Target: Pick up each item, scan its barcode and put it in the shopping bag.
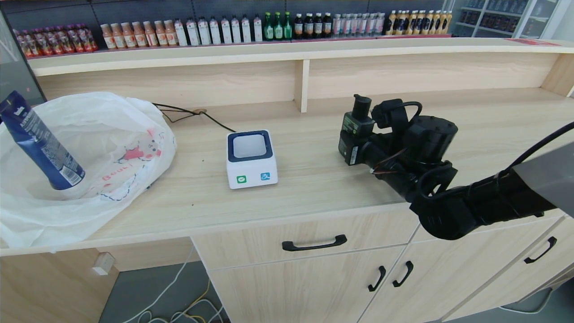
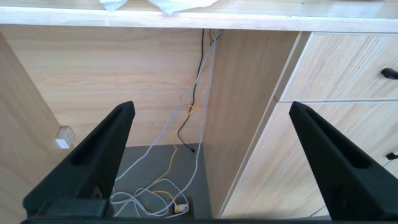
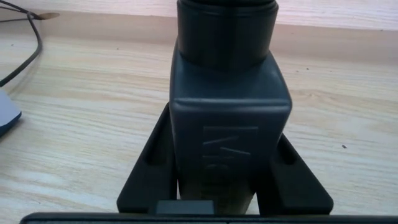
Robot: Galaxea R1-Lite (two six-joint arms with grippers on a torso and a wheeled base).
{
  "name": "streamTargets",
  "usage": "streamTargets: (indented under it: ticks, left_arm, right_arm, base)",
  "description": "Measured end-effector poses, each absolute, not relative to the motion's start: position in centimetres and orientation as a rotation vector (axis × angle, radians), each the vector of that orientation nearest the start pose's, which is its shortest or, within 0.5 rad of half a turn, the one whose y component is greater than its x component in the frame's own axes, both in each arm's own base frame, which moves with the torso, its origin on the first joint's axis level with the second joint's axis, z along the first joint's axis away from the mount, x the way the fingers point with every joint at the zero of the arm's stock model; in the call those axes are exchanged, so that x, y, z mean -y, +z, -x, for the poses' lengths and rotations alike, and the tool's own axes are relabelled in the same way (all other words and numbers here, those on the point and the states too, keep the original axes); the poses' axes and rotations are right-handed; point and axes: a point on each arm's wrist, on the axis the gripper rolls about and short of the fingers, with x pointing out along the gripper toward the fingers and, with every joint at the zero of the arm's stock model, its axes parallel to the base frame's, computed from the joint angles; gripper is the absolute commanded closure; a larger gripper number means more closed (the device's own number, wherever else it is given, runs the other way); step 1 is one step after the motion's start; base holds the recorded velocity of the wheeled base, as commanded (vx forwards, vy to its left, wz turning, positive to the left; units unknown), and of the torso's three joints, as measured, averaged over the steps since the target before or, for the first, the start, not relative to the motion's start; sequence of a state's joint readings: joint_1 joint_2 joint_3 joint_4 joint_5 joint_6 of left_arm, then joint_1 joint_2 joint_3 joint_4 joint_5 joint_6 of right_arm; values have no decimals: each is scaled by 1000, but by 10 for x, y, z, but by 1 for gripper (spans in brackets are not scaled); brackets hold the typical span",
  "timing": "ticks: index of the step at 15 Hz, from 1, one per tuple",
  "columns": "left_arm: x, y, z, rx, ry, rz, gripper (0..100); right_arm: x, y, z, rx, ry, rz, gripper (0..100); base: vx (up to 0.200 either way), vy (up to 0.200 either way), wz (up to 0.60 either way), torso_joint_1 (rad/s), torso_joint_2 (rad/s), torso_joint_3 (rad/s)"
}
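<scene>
1. The counter [image 1: 314, 188] is pale wood with a fine straight grain. Its drawer and doors below carry curved black handles [image 1: 314, 244].
2. The shopping bag [image 1: 112, 148] is thin white plastic, crumpled and slumped open at the counter's left end, with red and blue print on its side.
3. A glossy blue packet [image 1: 40, 143] stands tilted inside the bag, a barcode panel near its lower end.
4. The scanner [image 1: 251, 157] is a small white cube with rounded corners and a dark blue frame around its pale top window. It sits mid-counter, between the bag and the right arm.
5. The bottle [image 1: 356, 130] is dark and square-shouldered, with a round black cap and a label on its side.
6. The right gripper [image 3: 224, 180] pinches the bottle's flat sides between its black fingers [image 3: 149, 168], holding it over the counter to the right of the scanner, well apart from the bag.
7. The left gripper [image 2: 214, 168] hangs below the counter edge, its wedge-shaped jaws spread wide on nothing.
</scene>
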State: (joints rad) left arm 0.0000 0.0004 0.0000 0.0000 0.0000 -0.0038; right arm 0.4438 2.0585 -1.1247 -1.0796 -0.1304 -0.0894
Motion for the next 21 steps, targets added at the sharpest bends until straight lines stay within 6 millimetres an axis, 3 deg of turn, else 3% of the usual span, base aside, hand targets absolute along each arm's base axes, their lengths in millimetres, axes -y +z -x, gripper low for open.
streamTargets:
  ticks: [4, 8, 11, 13, 16, 21]
  left_arm:
    - [0, 75, 23, 0, 0, 4, 0]
    - [0, 75, 23, 0, 1, 4, 0]
    - [0, 75, 23, 0, 1, 4, 0]
    - [0, 75, 23, 0, 0, 4, 0]
    - [0, 75, 23, 0, 0, 4, 0]
    - [0, 75, 23, 0, 0, 4, 0]
  right_arm:
    - [-172, 186, -365, 161, 308, 45, 100]
    - [-176, 198, -341, 204, 343, 32, 100]
    - [-169, 206, -312, 263, 362, 15, 100]
    - [-163, 202, -284, 272, 389, 10, 100]
    - [-160, 211, -239, 339, 450, -22, 100]
    - [-152, 216, -206, 392, 490, -50, 100]
  base:
    - [0, 0, 0, 0, 0, 0]
    - [0, 0, 0, 0, 0, 0]
    - [0, 0, 0, 0, 0, 0]
    - [0, 0, 0, 0, 0, 0]
    - [0, 0, 0, 0, 0, 0]
    - [0, 0, 0, 0, 0, 0]
